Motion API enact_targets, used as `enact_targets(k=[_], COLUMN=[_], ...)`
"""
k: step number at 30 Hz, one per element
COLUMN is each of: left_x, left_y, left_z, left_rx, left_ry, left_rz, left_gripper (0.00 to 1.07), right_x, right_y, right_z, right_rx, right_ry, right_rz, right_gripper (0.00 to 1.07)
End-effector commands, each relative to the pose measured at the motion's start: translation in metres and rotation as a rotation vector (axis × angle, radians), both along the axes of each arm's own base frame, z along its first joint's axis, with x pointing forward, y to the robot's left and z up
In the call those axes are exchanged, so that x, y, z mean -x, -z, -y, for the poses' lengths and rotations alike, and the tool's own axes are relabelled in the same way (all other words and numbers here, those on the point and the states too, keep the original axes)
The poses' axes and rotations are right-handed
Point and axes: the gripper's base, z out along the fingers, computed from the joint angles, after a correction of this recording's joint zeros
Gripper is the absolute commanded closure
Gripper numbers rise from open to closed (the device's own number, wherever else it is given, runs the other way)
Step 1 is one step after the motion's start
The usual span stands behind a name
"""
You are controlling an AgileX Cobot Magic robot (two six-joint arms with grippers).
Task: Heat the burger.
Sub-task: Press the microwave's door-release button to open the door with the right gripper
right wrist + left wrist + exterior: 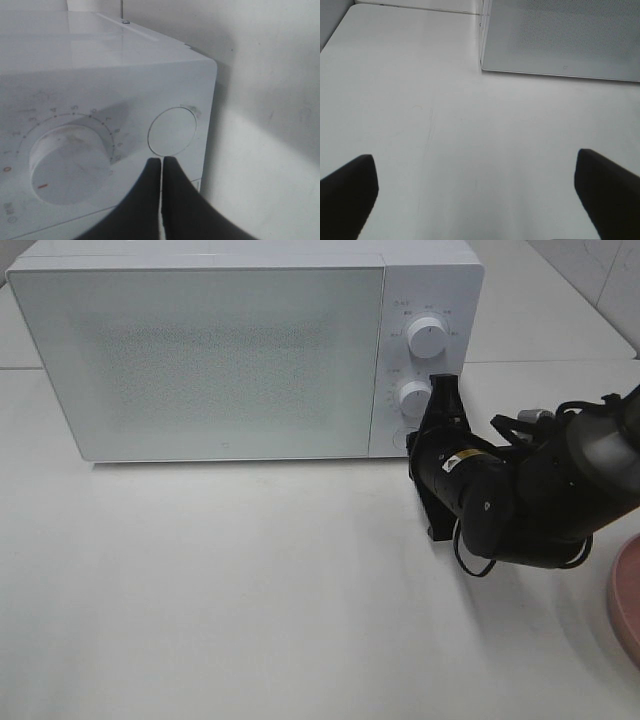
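Pink plate (628, 608) cut by frame edge, microwave (200, 360) panel lettering too small to read in the high view

Right arm (540, 495) reached in from the right of the microwave (200, 350), wrist rolled sideways. Right gripper (161, 164) was closed tight, tips together right at the microwave's control panel. Left gripper (475, 160) was spread wide in front of the microwave, holding nothing.
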Motion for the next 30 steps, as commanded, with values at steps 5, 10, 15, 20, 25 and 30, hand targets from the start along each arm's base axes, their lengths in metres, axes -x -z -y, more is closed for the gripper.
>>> enact_targets(k=[5,10,15,20,25,30], left_x=[0.000,0.000,0.000,0.000,0.000,0.000], left_y=[0.001,0.001,0.001,0.001,0.001,0.001], left_z=[0.000,0.000,0.000,0.000,0.000,0.000], left_rx=[0.003,0.003,0.003,0.003,0.003,0.003], left_ry=[0.003,0.003,0.003,0.003,0.003,0.003], left_rz=[-0.005,-0.005,-0.005,-0.005,-0.005,-0.005], left_gripper=[0.07,0.07,0.07,0.07,0.07,0.07], right_x=[-0.011,-0.019,-0.024,-0.031,-0.035,-0.037], right_y=[0.007,0.013,0.012,0.012,0.010,0.016], right_z=[-0.004,-0.004,-0.003,0.004,0.002,0.001], right_rx=[-0.014,-0.025,-0.025,-0.026,-0.026,-0.027], right_ry=[-0.005,0.012,0.023,0.039,0.019,0.019], right_rz=[-0.007,-0.010,-0.004,-0.010,-0.019,-0.025], right_gripper=[1.07,1.07,1.07,1.07,1.07,1.07])
